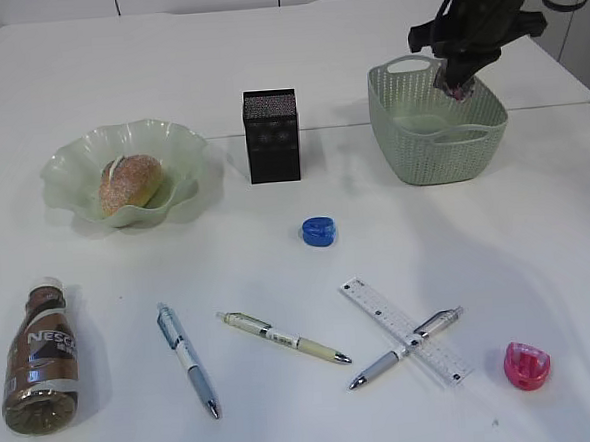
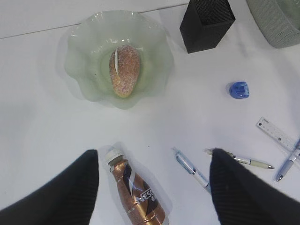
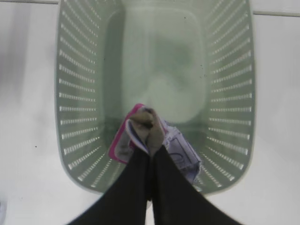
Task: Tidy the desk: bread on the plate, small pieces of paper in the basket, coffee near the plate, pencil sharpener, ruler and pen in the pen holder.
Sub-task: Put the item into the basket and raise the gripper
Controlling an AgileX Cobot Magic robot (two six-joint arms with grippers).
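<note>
My right gripper (image 1: 460, 89) hangs over the green basket (image 1: 438, 142), shut on a pink and white piece of paper (image 3: 180, 152); its shut fingers (image 3: 140, 187) point into the basket (image 3: 79, 93). My left gripper (image 2: 152, 161) stands open above the lying coffee bottle (image 2: 138, 194), apart from it. The bread (image 1: 129, 183) lies on the green plate (image 1: 71, 160). The black pen holder (image 1: 271, 135) stands upright mid-table. A blue sharpener (image 1: 318, 231), a pink sharpener (image 1: 526, 364), a ruler (image 1: 402, 330) and three pens (image 1: 188, 360) (image 1: 284, 338) (image 1: 408, 347) lie on the table. The coffee bottle (image 1: 41, 359) lies at front left.
One grey pen (image 1: 408, 347) lies across the ruler. The table's back edge (image 1: 319, 127) runs behind the pen holder, with a second white table beyond it. The left arm does not show in the exterior view.
</note>
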